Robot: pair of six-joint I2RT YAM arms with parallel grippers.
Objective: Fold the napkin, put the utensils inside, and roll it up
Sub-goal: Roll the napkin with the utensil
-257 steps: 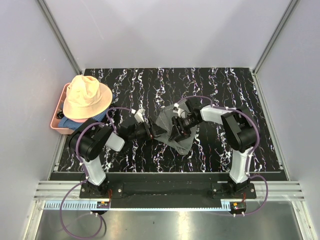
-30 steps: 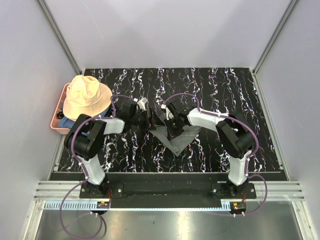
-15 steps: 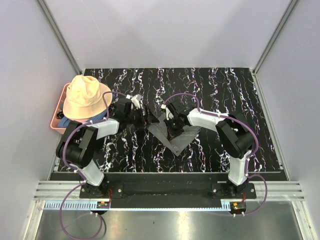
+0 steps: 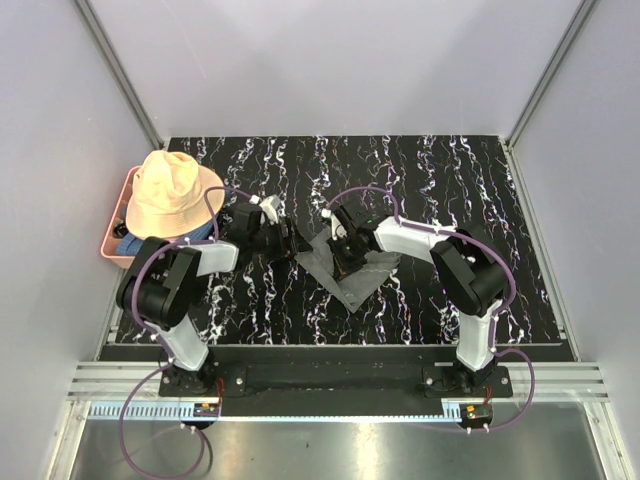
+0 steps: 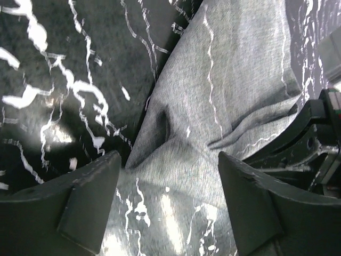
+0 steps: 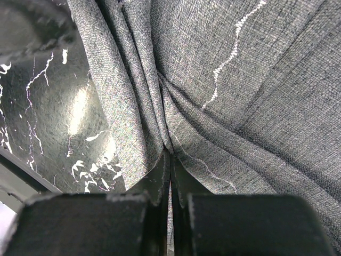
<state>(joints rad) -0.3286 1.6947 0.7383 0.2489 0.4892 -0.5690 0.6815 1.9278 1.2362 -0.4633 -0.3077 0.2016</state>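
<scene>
The grey napkin [image 4: 347,268] lies mid-table as a rough triangle with its tip toward the near edge. My left gripper [image 4: 288,242] is at the napkin's left corner. In the left wrist view this gripper [image 5: 168,200] is open, its fingers [image 5: 80,202] standing wide apart either side of the napkin's [image 5: 229,90] edge and the table. My right gripper [image 4: 340,246] is at the cloth's upper part. In the right wrist view it [image 6: 170,162] is shut on a bunched fold of the napkin [image 6: 256,80]. The utensils are out of view.
A peach hat [image 4: 172,193] sits over a pink bin [image 4: 112,252] at the table's left edge, with a blue cloth [image 4: 135,243] under it. The black marbled table [image 4: 450,180] is walled by grey panels on three sides.
The left arm has swung outward and its gripper has come back to the napkin's left corner, jaws slightly narrower. The right gripper has closed on the cloth. The napkin lies flatter than several seconds ago.
</scene>
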